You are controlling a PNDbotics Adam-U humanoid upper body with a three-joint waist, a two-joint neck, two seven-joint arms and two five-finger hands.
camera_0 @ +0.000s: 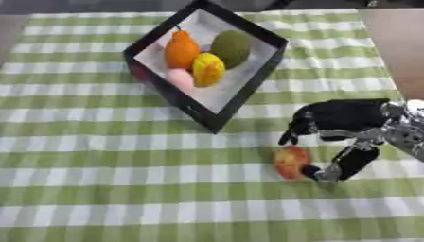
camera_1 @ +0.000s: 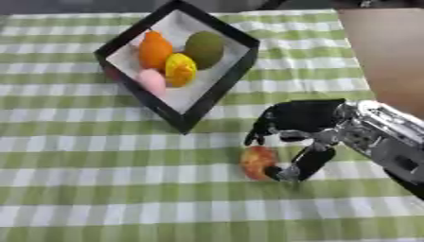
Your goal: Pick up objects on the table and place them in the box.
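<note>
A red-orange round fruit (camera_0: 290, 162) lies on the green-checked cloth (camera_0: 124, 156), right of centre. My right hand (camera_0: 344, 116) comes in from the right edge and hovers just over it. Its fingers (camera_0: 291, 133) hang down above the fruit's top, and the thumb (camera_0: 352, 163) reaches down on the fruit's right side, its tip at the fruit's lower right. The hand is spread around the fruit, not closed on it. The black box (camera_0: 248, 90) with a white inside sits up and to the left, turned like a diamond. My left hand shows in neither view.
Inside the box lie an orange fruit (camera_0: 181, 49), a green one (camera_0: 230, 47), a yellow one (camera_0: 208, 68) and a pink one (camera_0: 181, 79). Bare brown tabletop (camera_0: 397, 42) shows past the cloth's right edge.
</note>
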